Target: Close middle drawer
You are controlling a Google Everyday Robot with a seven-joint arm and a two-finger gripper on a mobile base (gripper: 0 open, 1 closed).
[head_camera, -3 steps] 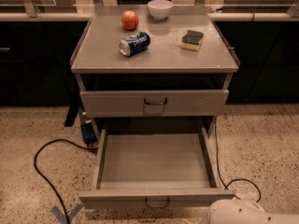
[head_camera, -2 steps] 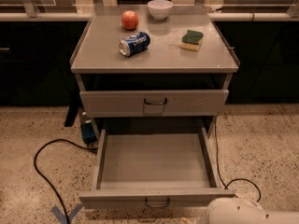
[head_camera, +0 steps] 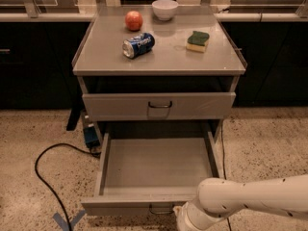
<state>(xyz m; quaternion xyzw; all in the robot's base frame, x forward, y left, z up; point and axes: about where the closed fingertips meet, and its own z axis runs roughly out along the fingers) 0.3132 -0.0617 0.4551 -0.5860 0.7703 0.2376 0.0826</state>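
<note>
Under the shut top drawer [head_camera: 159, 106], the middle drawer [head_camera: 156, 170] stands pulled far out over the floor [head_camera: 38, 129], its dark pull [head_camera: 161, 210] just beside the gripper [head_camera: 183, 221], which sits low at the end of the white arm [head_camera: 250, 201], clenched or released I cannot tell, with can [head_camera: 138, 44], apple [head_camera: 134, 20], bowl [head_camera: 164, 8] and sponge [head_camera: 198, 40] on the cabinet top [head_camera: 163, 59].

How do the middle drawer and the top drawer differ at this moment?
The middle drawer is pulled far out; the top drawer is pushed in. The middle drawer's front is low and plain; the top drawer's is taller, with a square patch under its handle. The middle drawer shows a bare inside; the top drawer's is hidden. Both are grey with a dark centre pull. The gripper is at the bottom edge, by the middle drawer's front.
</note>
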